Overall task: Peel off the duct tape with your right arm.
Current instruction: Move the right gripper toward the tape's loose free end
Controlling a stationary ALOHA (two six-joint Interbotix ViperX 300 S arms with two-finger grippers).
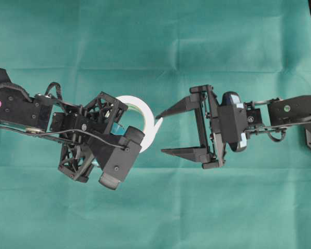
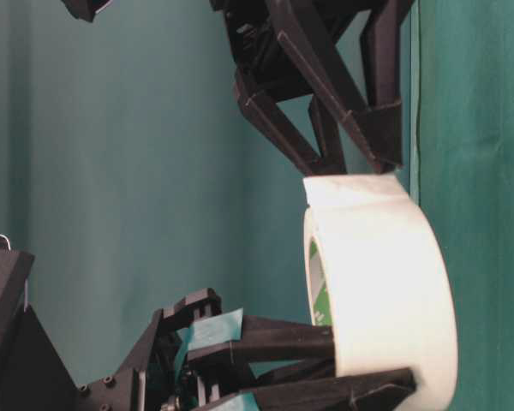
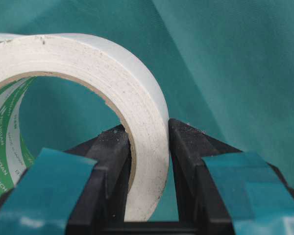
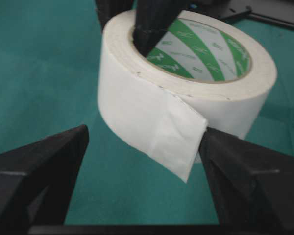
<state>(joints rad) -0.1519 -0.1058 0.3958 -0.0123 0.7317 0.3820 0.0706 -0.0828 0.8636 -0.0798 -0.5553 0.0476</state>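
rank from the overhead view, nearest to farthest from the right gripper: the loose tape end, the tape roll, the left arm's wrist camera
From the right gripper:
1. Loose tape end, just left, beside the upper fingertip.
2. Tape roll, further left, clamped by the left gripper.
3. Left arm's wrist camera, lower left.

I have the left arm [image 1: 36,111] reaching in from the left edge, its wrist angled down toward the middle. The left gripper [image 3: 149,142] is clamped on the tape [image 3: 137,93], one finger inside the ring and one outside. My right arm [image 1: 290,111] comes in level from the right. The right gripper [image 1: 163,132] points at the left one with its jaws spread apart, holding nothing; one fingertip [image 4: 210,139] sits just beside the loose strip end.
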